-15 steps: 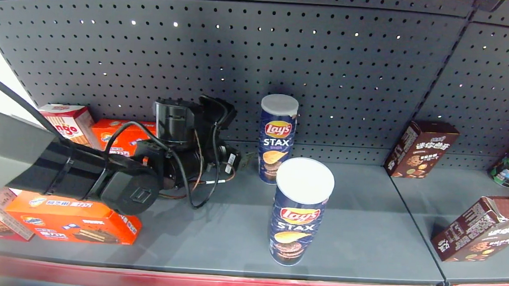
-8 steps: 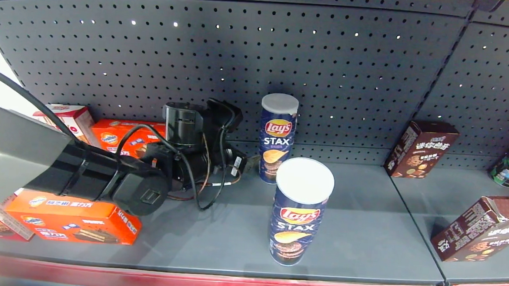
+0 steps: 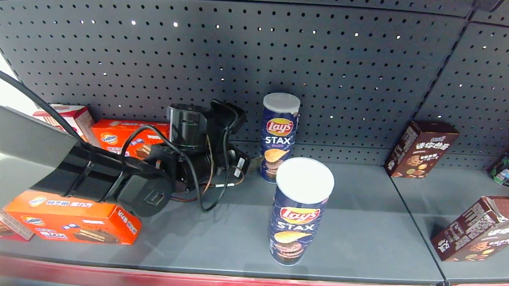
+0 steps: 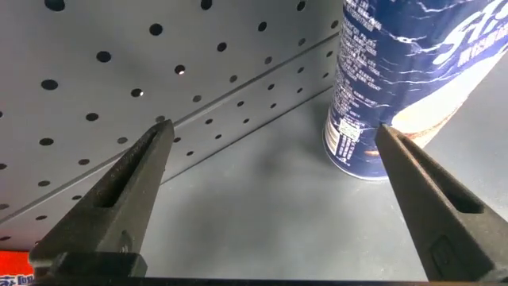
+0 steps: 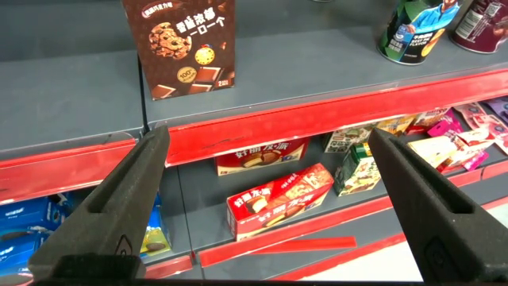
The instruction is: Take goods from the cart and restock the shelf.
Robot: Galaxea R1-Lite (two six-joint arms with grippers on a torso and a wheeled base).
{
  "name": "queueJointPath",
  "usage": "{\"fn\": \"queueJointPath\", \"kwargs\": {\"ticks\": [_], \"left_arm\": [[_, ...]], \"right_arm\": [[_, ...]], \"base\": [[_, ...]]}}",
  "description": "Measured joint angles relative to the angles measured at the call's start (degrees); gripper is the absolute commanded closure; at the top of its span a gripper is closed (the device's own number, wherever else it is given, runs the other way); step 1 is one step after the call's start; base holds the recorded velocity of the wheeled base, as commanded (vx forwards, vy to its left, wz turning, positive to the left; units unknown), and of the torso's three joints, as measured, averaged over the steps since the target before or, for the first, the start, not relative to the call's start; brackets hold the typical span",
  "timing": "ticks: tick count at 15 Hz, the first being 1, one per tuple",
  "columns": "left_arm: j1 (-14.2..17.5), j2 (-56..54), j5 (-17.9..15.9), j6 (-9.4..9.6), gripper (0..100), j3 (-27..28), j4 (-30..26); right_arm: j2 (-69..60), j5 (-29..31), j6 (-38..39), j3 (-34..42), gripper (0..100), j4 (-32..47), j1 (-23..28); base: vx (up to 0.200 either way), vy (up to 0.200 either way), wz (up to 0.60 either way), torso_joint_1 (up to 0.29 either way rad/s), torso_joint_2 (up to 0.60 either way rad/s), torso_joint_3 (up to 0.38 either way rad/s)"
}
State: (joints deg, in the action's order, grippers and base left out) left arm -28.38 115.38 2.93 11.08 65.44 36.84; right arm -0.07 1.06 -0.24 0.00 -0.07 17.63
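Two blue chip cans with white lids stand upright on the grey shelf (image 3: 363, 236). The rear can (image 3: 279, 135) is near the pegboard wall and the front can (image 3: 299, 210) is nearer the red edge. My left gripper (image 3: 253, 161) rests low over the shelf just left of the rear can. In the left wrist view that gripper (image 4: 274, 131) is open with nothing between its fingers, and the rear can (image 4: 397, 71) stands just past one fingertip (image 4: 397, 155). My right gripper (image 5: 268, 135) is open and holds nothing, in front of lower shelves.
Orange boxes (image 3: 71, 223) (image 3: 120, 136) and a red-and-white box (image 3: 66, 120) lie at the shelf's left. Brown cookie boxes (image 3: 419, 149) (image 3: 478, 235) stand on the right. A brown cookie box (image 5: 178, 44), cans (image 5: 417, 28) and a red shelf edge (image 5: 317, 119) face the right gripper.
My left arm has moved right along the shelf, up to the rear can. That can has shifted a little to the right. The front can has not moved.
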Motion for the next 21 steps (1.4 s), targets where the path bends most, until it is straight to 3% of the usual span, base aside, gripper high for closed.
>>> {"fn": "queueJointPath", "kwargs": {"ticks": [6,10,12,16,18,21], "left_arm": [[0.84,-4.96,0.16,-0.49,0,-2.16,-0.35],[2.19,-16.96,0.2,-0.77,0,-9.63,-0.41],[2.5,-24.61,-0.09,-1.05,0,-15.97,-0.35],[3.02,-45.41,-0.3,-3.4,0,-29.28,-2.13],[3.72,-57.56,-0.41,-5.45,0,-37.33,-4.17],[9.5,-76.69,-1.65,-8.41,0,-53.94,-5.97]], "right_arm": [[0.0,-0.02,0.0,0.0,0,0.0,0.01],[0.0,0.0,0.0,0.0,0,0.0,0.0],[0.0,0.0,0.0,0.0,0,0.0,0.0],[0.0,0.0,0.0,0.0,0,0.0,0.01],[0.0,0.0,0.0,0.0,0,0.0,0.01],[0.0,0.0,0.02,0.0,0,0.0,0.06]], "base": [[0.0,0.0,0.0,0.0,0.0,0.0],[0.0,0.0,0.0,0.0,0.0,0.0],[0.0,0.0,0.0,0.0,0.0,0.0],[0.0,0.0,0.0,0.0,0.0,0.0],[0.0,0.0,0.0,0.0,0.0,0.0],[0.0,0.0,0.0,0.0,0.0,0.0]]}}
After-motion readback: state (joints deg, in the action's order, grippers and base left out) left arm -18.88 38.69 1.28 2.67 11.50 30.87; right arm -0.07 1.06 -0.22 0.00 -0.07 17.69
